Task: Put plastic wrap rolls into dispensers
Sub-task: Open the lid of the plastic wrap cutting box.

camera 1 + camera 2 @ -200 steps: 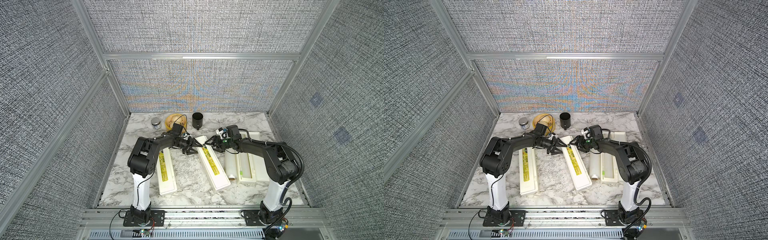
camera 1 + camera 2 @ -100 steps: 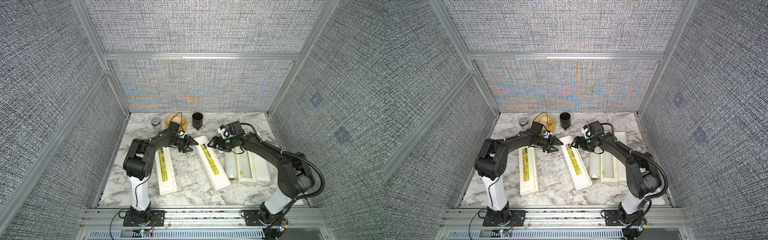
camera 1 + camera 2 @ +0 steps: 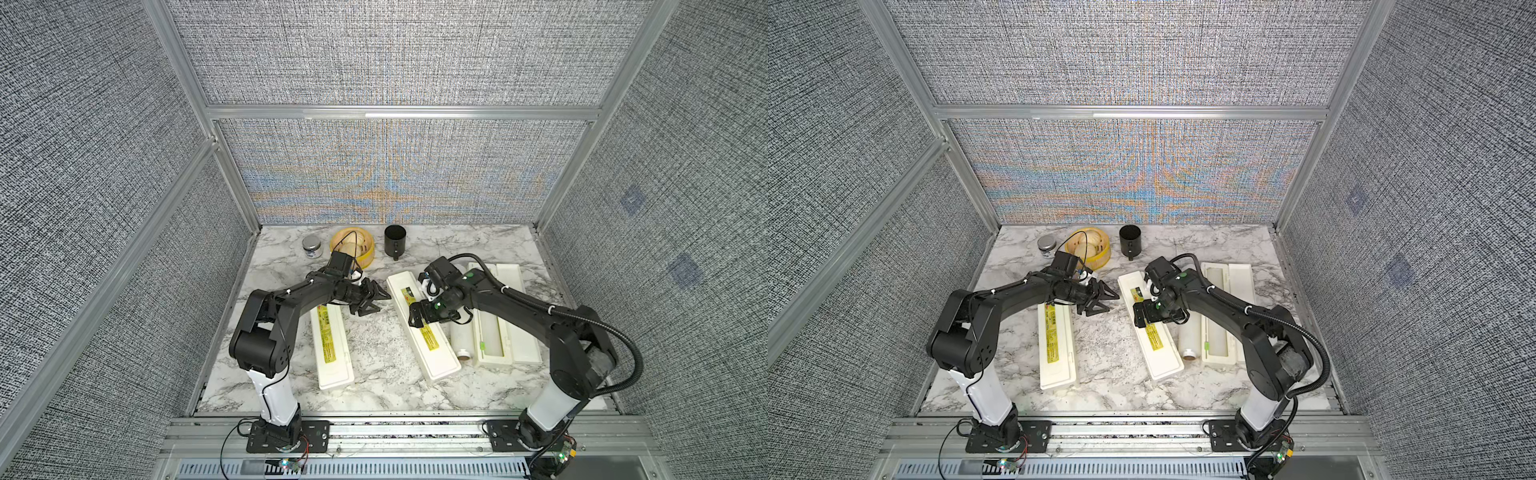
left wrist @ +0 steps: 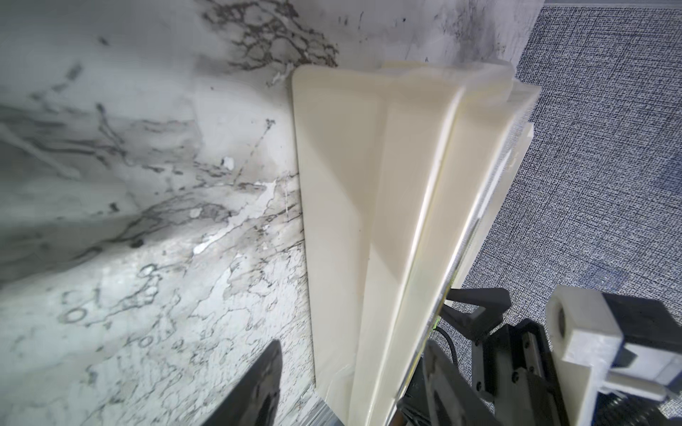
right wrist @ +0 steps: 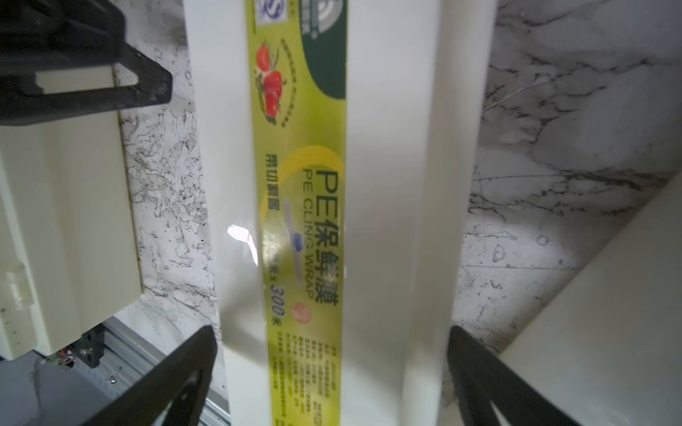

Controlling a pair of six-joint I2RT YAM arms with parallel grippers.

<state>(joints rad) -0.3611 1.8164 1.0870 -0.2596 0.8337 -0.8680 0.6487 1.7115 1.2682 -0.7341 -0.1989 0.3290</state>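
Three cream dispensers lie on the marble. The left one point(image 3: 331, 345) and the slanted middle one point(image 3: 428, 336) have their lids down. The right one point(image 3: 496, 316) lies open, lid folded flat to the right. One plastic wrap roll point(image 3: 462, 338) lies on the table between the middle and right dispensers. My right gripper point(image 3: 419, 318) hovers open, its fingers either side of the middle dispenser's yellow-green label point(image 5: 306, 221). My left gripper point(image 3: 376, 302) is open and holds nothing, just left of that dispenser's far end point(image 4: 369, 184).
Along the back wall stand a small jar point(image 3: 312, 247), a round bamboo steamer point(image 3: 353, 249) and a black cup point(image 3: 395, 242). Grey cloth walls close in three sides. A metal rail point(image 3: 395, 419) runs along the front edge.
My right gripper has slid from the middle dispenser's far end toward the front and opened wide. My left gripper has drawn back left, off that far end.
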